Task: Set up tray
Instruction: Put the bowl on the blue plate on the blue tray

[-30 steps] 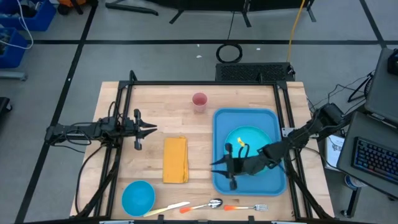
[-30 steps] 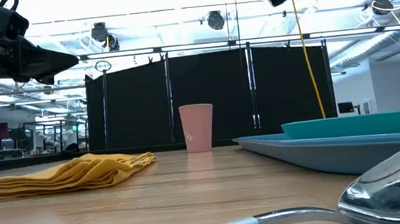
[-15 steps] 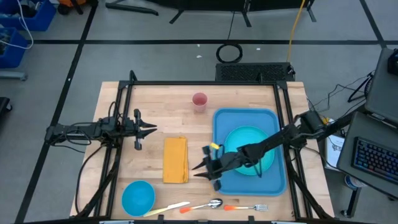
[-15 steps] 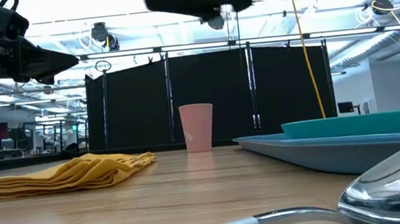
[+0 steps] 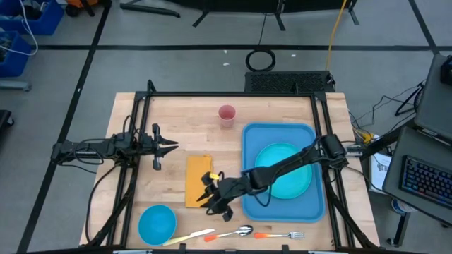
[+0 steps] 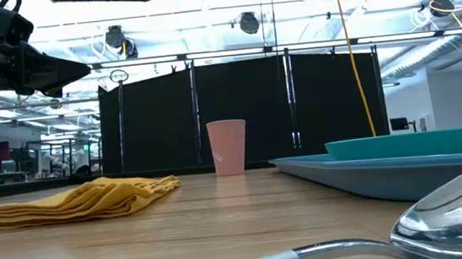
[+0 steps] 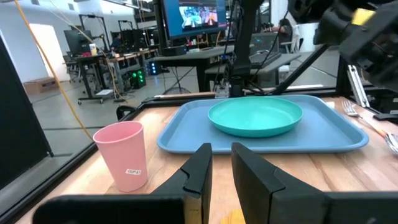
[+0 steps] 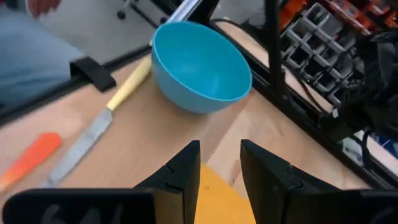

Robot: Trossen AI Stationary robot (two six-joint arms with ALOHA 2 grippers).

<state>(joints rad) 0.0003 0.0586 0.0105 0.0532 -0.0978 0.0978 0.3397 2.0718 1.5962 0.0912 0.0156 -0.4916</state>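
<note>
Apparently open right claw (image 5: 210, 197) just over napkin's (image 5: 198, 176) near edge.

Black partition panels (image 6: 238, 112) behind table; ceiling lights (image 6: 248, 22) overhead; grey floor (image 5: 176, 60), dark lines.

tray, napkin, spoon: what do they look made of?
Tray: likely plastic, an even bright blue with a smooth moulded rim and rounded corners.
Napkin: cloth by the look, yellow-orange, matte, lying in soft folds.
Spoon: probably polished metal; its bowl mirrors the room like chrome.
</note>
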